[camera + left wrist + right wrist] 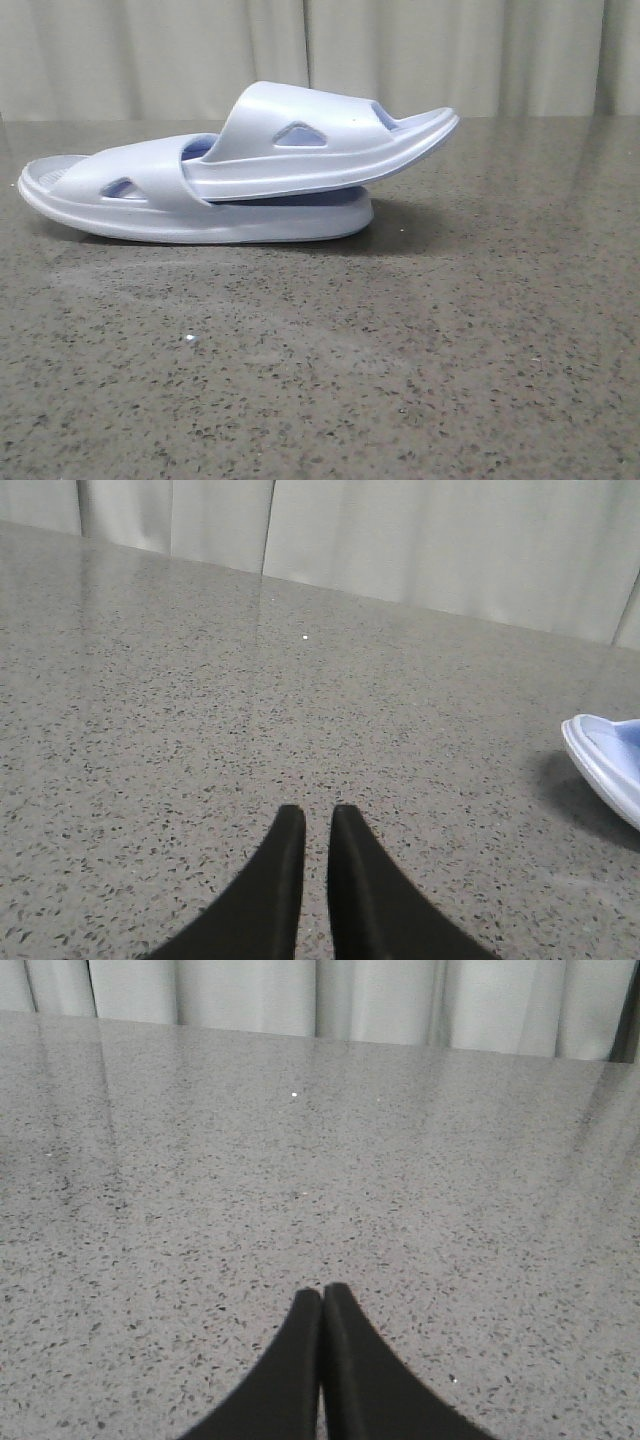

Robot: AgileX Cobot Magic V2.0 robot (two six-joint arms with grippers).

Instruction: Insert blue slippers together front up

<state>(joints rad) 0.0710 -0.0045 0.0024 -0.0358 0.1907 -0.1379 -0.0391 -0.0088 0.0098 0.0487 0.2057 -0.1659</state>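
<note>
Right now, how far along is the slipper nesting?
Looks done: the upper slipper is tucked under the strap of the lower slipper, both straps up, on the table. Nothing in hand: left gripper nearly closed, right gripper with jaws shut, both empty. Seemingly nothing left.

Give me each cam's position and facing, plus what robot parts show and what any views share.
Front: looks forward low over the grey speckled stone table at two pale lavender-blue foam slide slippers, one pushed under the other's strap; curtain behind; no arms visible.
Left wrist: on left arm, faces across the table; left gripper nearly shut, empty; one slipper end at the frame's edge.
Right wrist: on right arm, faces bare table and curtain; right gripper shut, empty.
Shared: front and left wrist both show a slipper; all show table, curtain.
</note>
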